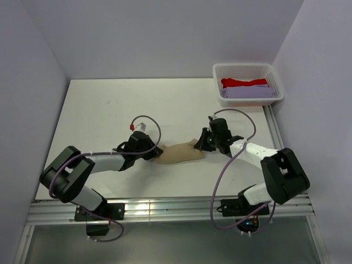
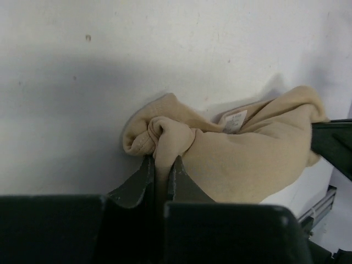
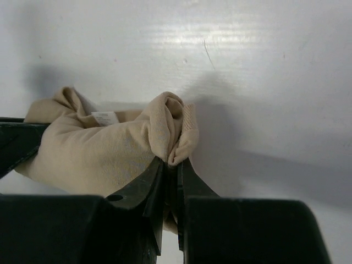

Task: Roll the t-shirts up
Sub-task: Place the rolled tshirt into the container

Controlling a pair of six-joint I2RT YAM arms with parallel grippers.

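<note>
1. Where the left arm reaches across the white tabletop (image 1: 110, 110), its left claw (image 1: 156, 156) is pressed together on a fold at the left end of the tan, short-sleeved cloth t-shirt (image 1: 179, 153). The left wrist view shows the dark fingers (image 2: 137, 184) pinching a knot of beige fabric.
2. The tan t-shirt lies bunched into a short, thick roll on the near middle of the tabletop, between both claws, with its small white neck label (image 2: 235, 121) facing up.
3. The right claw (image 1: 201, 144) pinches the roll's right end, closed tight on a tuft of fabric.
4. Far right, at the back corner, a white plastic lattice basket (image 1: 250, 100) holds a red t-shirt (image 1: 242, 82) and a lavender t-shirt (image 1: 247, 92) side by side, well apart from the roll.
</note>
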